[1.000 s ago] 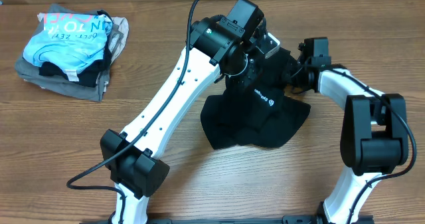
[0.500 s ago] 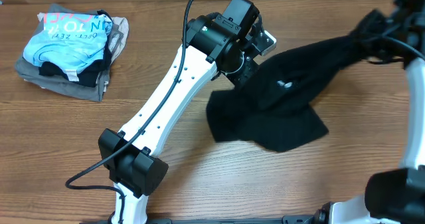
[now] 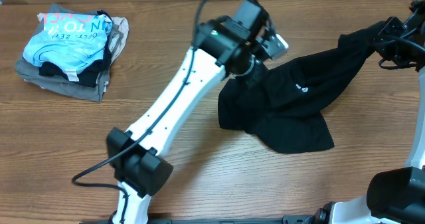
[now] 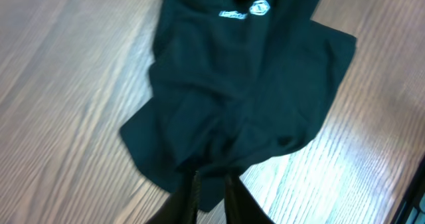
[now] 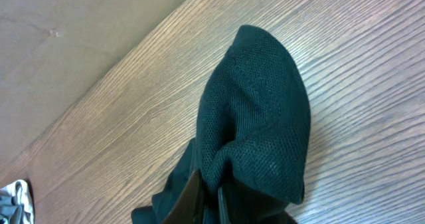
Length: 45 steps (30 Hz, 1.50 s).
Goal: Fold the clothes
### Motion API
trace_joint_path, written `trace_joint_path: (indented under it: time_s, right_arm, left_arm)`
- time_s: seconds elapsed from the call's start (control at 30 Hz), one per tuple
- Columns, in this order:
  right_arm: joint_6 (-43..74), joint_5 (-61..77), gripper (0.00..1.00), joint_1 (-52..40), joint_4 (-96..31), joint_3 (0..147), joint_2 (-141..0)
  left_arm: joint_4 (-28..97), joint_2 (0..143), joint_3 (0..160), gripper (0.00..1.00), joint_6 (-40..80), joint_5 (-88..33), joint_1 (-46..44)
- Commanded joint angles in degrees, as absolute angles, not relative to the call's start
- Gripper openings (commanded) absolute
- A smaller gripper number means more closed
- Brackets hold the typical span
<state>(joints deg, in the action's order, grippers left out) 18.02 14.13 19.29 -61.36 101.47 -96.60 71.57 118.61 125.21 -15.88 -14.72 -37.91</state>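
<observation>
Sagging crumpled, white logo (image 3: 301, 88) up, black shirt (image 3: 292, 111) is pinched in right gripper (image 5: 210, 195); left gripper (image 4: 211, 192) unclear.

The overhead camera sits high above the table (image 3: 80, 151) and looks down at a slant. It is far enough to take in both arms, the black garment (image 3: 292, 108) and the pile of folded clothes (image 3: 70, 48) near the far left corner. The left wrist camera looks down past the left gripper (image 4: 211, 177), which enters from the bottom edge, and it sees the garment and the wood around it from a moderate distance. The right wrist camera is very near: the cloth bunched at the right gripper (image 5: 209, 184) fills the centre, with the table edge behind it. All three views share the black garment and the wooden table top.
</observation>
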Motion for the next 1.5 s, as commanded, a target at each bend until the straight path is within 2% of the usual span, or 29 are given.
trace_joint_path:
  time_s: [0.0,0.07,0.2,0.27,0.5,0.6,0.9,0.93,0.97,1.0,1.07,1.27,1.47]
  right_arm:
    - [17.5,13.06,0.04,19.27,-61.25,102.02,-96.44]
    - [17.39,12.88,0.04,19.27,-61.41,102.02,-96.51]
    - [17.28,12.82,0.04,19.27,-61.41,101.97,-96.77]
    - [17.02,12.43,0.04,19.27,-61.45,101.97,-97.03]
    - [16.64,12.23,0.04,19.25,-61.41,101.97,-97.91]
    - [16.45,12.03,0.04,19.25,-61.41,101.97,-98.06]
    - [16.27,12.05,0.04,19.25,-61.06,101.97,-98.08]
    - [16.25,12.03,0.04,19.25,-61.01,101.97,-98.08]
    - [16.25,12.03,0.04,19.25,-61.01,101.97,-98.08]
    - [16.25,12.03,0.04,19.25,-61.01,101.97,-98.08]
    - [16.23,12.03,0.04,19.25,-61.01,101.97,-98.08]
    - [16.25,12.05,0.04,19.25,-61.34,101.97,-98.08]
    - [16.32,12.1,0.04,19.27,-62.74,101.97,-98.06]
  left_arm:
    - [71.09,124.46,125.62,0.22,-18.72,-18.46,-40.8]
    - [71.02,127.07,125.62,0.26,-22.72,-19.14,-42.41]
    - [68.86,131.59,125.62,0.52,-27.03,-19.07,-45.15]
    - [68.01,133.36,125.62,0.59,-28.03,-19.07,-46.04]
    - [62.3,138.45,125.62,0.62,-30.24,-16.67,-46.89]
    - [57.69,140.9,125.62,0.67,-30.22,-14.7,-46.87]
    - [47.03,143.26,125.62,0.66,-20.69,1.65,-46.74]
    - [46.24,143.26,125.62,0.65,-20.53,1.98,-46.74]
    - [45.63,143.26,125.62,0.59,-20.53,1.98,-46.7]
    - [44.99,143.26,125.62,0.47,-20.51,1.93,-46.54]
    - [44.27,143.24,125.64,0.04,-20.47,2.5,-46.13]
    - [49.17,141.97,131.96,0.04,-9.08,15.86,-43.66]
    - [60.07,137.51,144.35,0.04,-3.75,16.99,-38.39]
